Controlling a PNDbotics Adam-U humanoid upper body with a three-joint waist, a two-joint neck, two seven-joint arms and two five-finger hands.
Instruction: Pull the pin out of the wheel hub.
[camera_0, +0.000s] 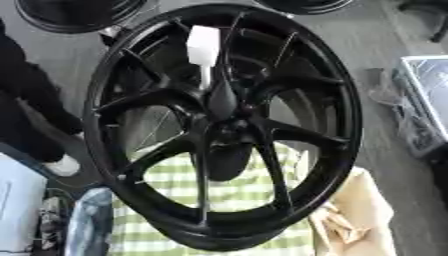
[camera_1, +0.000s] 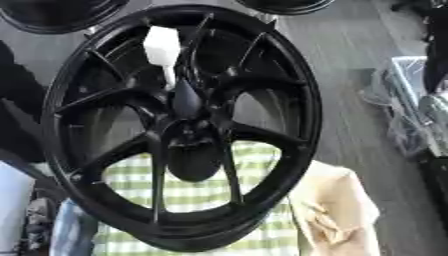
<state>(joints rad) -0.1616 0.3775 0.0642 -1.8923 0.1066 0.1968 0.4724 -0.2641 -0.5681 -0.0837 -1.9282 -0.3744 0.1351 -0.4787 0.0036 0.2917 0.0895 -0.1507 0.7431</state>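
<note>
Only part of my right hand is showing, dark at the right edge of the right eye view, so whether my hands are open or closed I cannot tell. A dark tapered shape is sitting over the middle of the frame, black on black, and I cannot say what it is.

Just above it the pin (camera_0: 203, 45) is standing with its white blocky head in the upper centre. Its thin pale shaft is running down toward the centre of the wheel hub (camera_0: 350, 125). Whether it is seated I cannot tell.

The wheel hub is filling the frame and lying over a green checked cloth (camera_0: 232, 192). A pull that is going askew could be jamming the shaft, and the cloth could be letting the wheel hub slide. Fingers could also be snagging on the spokes crowding the pin.
</note>
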